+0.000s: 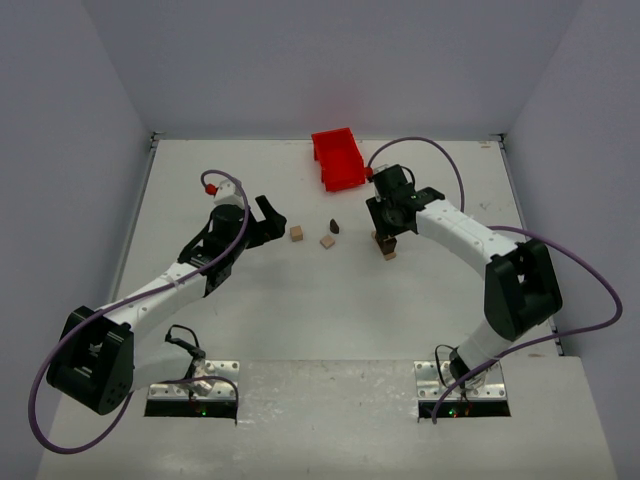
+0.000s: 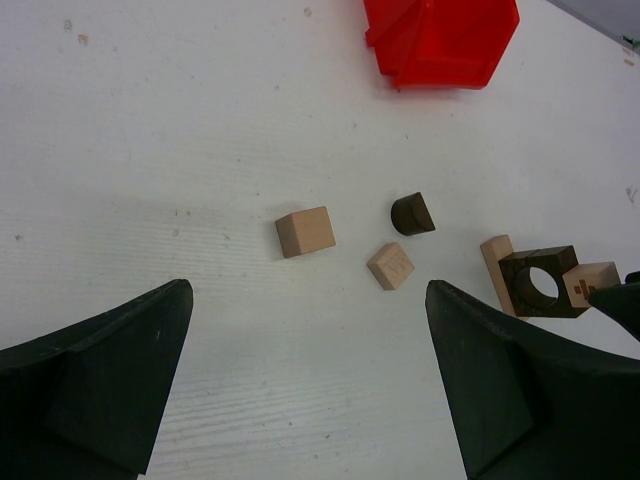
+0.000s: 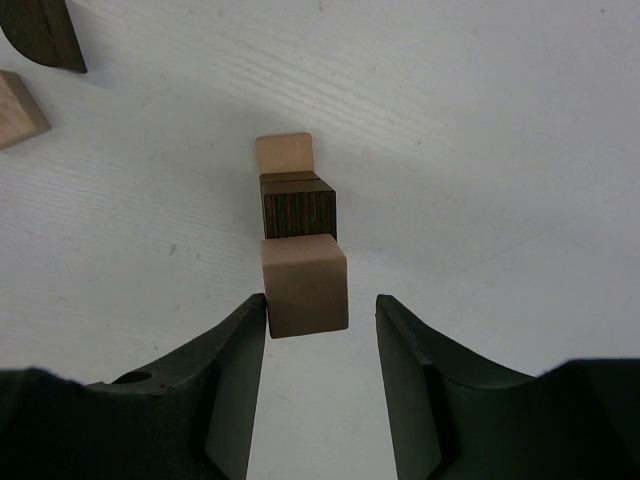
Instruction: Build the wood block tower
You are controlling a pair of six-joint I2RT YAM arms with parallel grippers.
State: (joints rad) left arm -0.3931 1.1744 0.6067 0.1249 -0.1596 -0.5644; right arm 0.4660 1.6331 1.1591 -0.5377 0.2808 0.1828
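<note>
The tower [image 3: 298, 205] stands right of mid-table, directly under the right gripper [image 3: 321, 302]. It is three blocks high and topped by a tan cube [image 3: 305, 285]. The jaws straddle that cube part-spread, one finger against it and the other clear, so it seems to rest under its own weight. The left gripper [image 2: 308, 285] hangs spread wide over three loose blocks [image 2: 305, 231], probably ready to fetch the next.
</note>
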